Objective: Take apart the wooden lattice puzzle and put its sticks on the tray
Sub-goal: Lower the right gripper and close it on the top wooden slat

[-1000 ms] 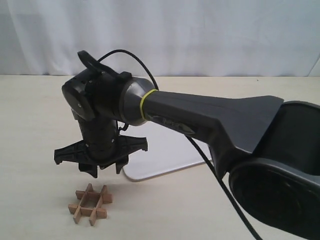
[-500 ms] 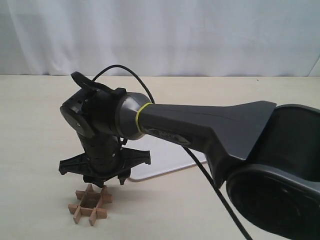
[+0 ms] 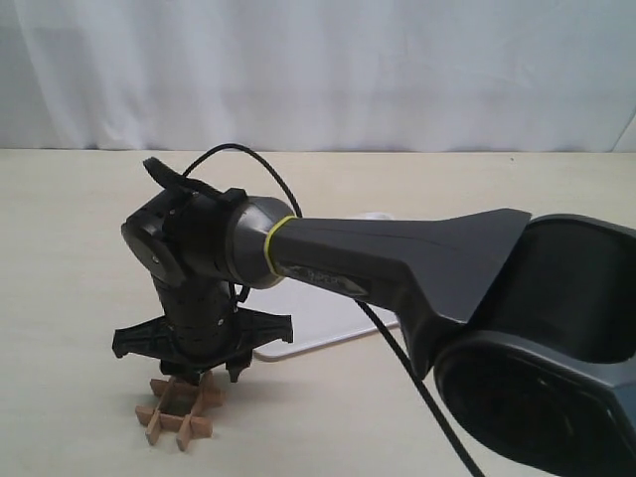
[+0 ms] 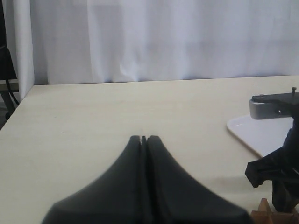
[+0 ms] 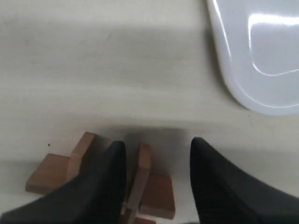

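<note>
The wooden lattice puzzle (image 3: 179, 417) lies assembled on the table, near the front left. My right gripper (image 3: 211, 375) hangs just over its far end, pointing down. In the right wrist view the right gripper (image 5: 159, 143) is open, and its two dark fingers straddle one stick (image 5: 142, 172) of the puzzle (image 5: 156, 196). The white tray (image 3: 318, 323) lies just behind and to the right, partly hidden by the right arm; its rounded corner (image 5: 261, 56) shows in the wrist view. My left gripper (image 4: 144, 138) is shut and empty, away from the puzzle (image 4: 266, 213).
The right arm's thick dark forearm (image 3: 417, 248) crosses the scene from the right. A white curtain (image 3: 318, 70) hangs behind the light table (image 3: 79, 229). The table's edge (image 4: 14, 112) shows in the left wrist view.
My right gripper has come down from above the table until its fingertips are at the puzzle's far end. The puzzle has not moved.
</note>
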Motion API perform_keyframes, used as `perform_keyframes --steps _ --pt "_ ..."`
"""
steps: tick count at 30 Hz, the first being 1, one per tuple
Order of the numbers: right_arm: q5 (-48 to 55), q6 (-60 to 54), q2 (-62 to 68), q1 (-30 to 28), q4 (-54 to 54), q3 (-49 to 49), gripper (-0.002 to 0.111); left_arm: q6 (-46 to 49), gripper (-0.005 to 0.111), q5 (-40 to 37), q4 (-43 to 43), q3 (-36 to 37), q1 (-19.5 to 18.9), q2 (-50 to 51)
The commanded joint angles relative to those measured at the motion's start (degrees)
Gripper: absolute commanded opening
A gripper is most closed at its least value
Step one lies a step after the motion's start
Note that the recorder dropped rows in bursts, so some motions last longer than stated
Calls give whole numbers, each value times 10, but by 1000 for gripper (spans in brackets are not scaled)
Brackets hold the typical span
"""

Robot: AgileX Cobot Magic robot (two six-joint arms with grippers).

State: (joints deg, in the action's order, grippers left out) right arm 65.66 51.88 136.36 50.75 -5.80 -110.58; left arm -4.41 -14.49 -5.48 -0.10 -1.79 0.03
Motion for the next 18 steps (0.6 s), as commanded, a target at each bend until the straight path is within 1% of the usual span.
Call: perform_keyframes --steps 1,5,16,18 --pt "-10 4 2 0 1 2 28 1 0 6 1 1 5 0" --pt "-13 4 2 0 5 2 5 1 0 6 1 1 5 0" --pt "-33 -10 2 -1 4 0 4 1 0 6 1 1 5 0" --pt "-44 -13 1 -1 -10 0 4 1 0 6 1 1 5 0"
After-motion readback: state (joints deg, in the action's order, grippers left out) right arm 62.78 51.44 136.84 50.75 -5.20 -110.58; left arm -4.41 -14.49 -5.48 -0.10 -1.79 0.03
